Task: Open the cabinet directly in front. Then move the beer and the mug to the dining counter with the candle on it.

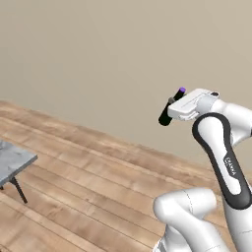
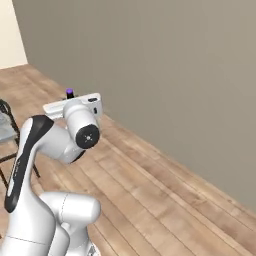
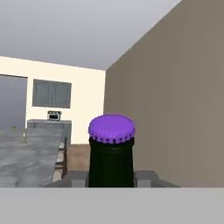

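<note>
The beer (image 1: pixel 166 114) is a slim near-black bottle with a purple cap (image 3: pixel 111 128), tilted in mid-air over the wood floor. My gripper (image 1: pixel 172 105) is shut on its body, just below the neck; the cap pokes out past the white hand (image 2: pixel 76 106). In the hand view the bottle neck rises between my fingertips (image 3: pixel 146 177). The dining counter (image 3: pixel 26 159), a wide grey-veined marble top, stretches away at the left of the hand view, well beyond the bottle. A small pale upright thing (image 3: pixel 24 138) stands on it, too small to name. The mug is out of view.
A plain beige wall (image 1: pixel 123 54) runs close along my side. One corner of a marble top (image 1: pixel 15 160) with a dark leg (image 1: pixel 20 191) under it shows at the left. A stool (image 3: pixel 61 162) stands by the counter. Grey wall cabinets (image 3: pixel 51 94) hang on the far cream wall.
</note>
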### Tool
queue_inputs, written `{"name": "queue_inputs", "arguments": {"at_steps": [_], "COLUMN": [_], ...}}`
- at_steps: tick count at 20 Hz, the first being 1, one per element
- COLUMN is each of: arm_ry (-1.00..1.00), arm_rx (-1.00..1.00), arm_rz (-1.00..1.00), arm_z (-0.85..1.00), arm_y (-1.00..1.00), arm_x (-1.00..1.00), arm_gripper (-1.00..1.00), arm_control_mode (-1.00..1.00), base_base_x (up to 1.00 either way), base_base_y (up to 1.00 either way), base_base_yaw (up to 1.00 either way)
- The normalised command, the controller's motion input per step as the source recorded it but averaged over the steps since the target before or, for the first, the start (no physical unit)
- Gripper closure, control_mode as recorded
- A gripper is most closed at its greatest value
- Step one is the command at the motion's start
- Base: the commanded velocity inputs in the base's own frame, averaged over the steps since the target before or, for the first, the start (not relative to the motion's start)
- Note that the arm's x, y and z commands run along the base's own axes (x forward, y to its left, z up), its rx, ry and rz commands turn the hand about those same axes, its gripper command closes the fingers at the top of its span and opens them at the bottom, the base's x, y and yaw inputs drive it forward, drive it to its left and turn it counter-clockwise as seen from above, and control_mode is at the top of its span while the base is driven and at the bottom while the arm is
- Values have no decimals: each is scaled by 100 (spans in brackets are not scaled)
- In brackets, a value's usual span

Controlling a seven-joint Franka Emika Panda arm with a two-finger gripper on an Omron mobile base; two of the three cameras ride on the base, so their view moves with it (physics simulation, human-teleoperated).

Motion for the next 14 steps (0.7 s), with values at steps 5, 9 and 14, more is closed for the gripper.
{"name": "queue_inputs", "arguments": {"at_steps": [5,9,14], "arm_ry": [0,0,0], "arm_rx": [0,0,0], "arm_rz": [0,0,0], "arm_z": [0,0,0], "arm_y": [0,0,0], "arm_x": [0,0,0], "arm_gripper": [100,100,100], "arm_control_mode": [100,100,100], "base_base_x": [100,100,100], "base_base_y": [-16,-99,-83], "base_base_yaw": [64,32,25]}}
